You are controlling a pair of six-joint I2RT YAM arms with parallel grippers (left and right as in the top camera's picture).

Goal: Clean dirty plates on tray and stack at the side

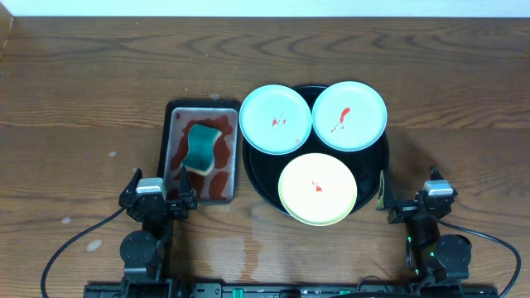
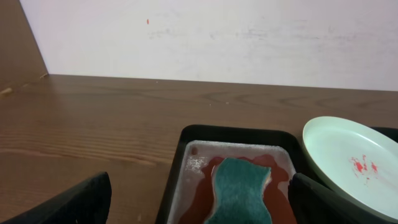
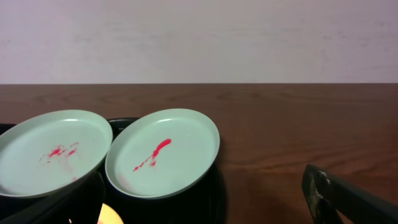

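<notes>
Three dirty plates with red smears rest on the round black tray [image 1: 258,189]: a mint-blue one [image 1: 276,118] at the back left, a mint-blue one [image 1: 349,115] at the back right, a pale yellow one [image 1: 317,189] in front. The two mint plates show in the right wrist view [image 3: 50,152] [image 3: 163,151]; the left one also shows in the left wrist view [image 2: 354,163]. My left gripper [image 1: 157,199] is open and empty at the near end of the small tray. My right gripper [image 1: 414,203] is open and empty by the black tray's right rim.
A small rectangular red-stained tray [image 1: 201,149] left of the black tray holds a green sponge [image 1: 201,147], also in the left wrist view [image 2: 239,190]. Bare wooden table [image 1: 83,124] lies to the left, right and back. A wall stands behind the table.
</notes>
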